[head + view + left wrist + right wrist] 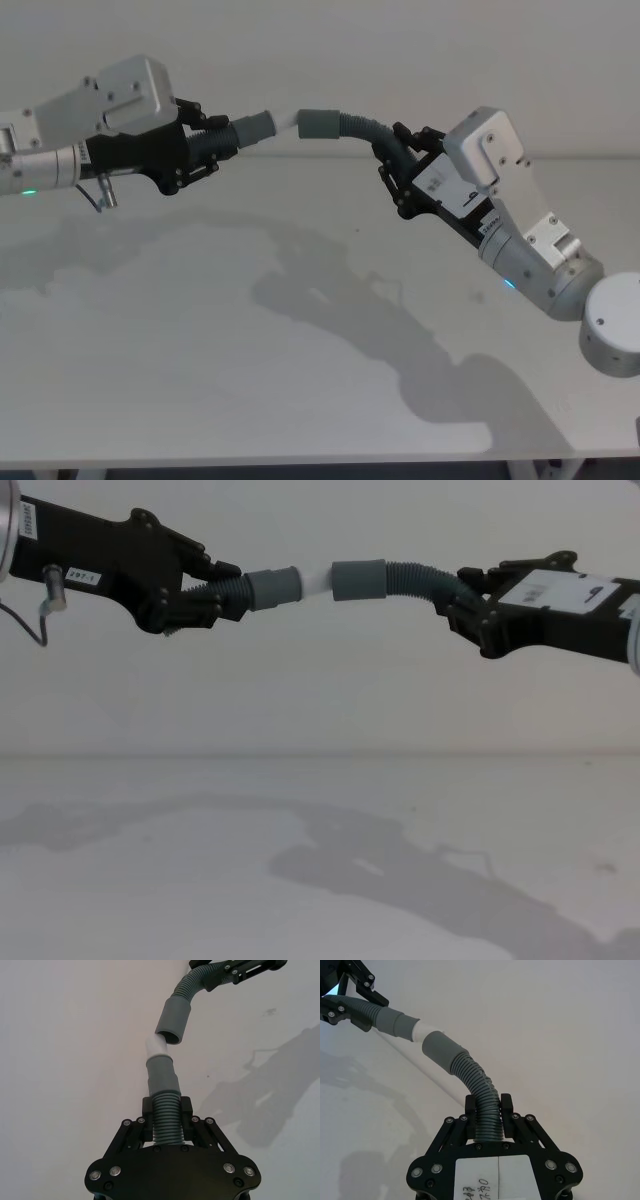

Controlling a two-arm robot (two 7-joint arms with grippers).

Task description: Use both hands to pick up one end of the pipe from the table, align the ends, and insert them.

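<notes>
Both grippers hold pipe pieces in the air above the white table (200, 350). My left gripper (205, 148) is shut on the corrugated part of one piece, whose grey cuff (252, 129) carries a white tip (287, 120). On the right, my right gripper (395, 165) is shut on the curved piece (360, 125), which has a plain cuff (320, 123). The white tip (156, 1047) meets the rim of the plain cuff (173, 1022), off to one side of its dark opening. The two cuffs stand at a slight angle (315, 581).
A bare pale wall (320, 680) stands behind the table. Arm shadows lie across the table's middle (330, 310). A thin cable and a metal pin (105, 195) hang under my left gripper. The table's front edge (300, 462) runs along the bottom.
</notes>
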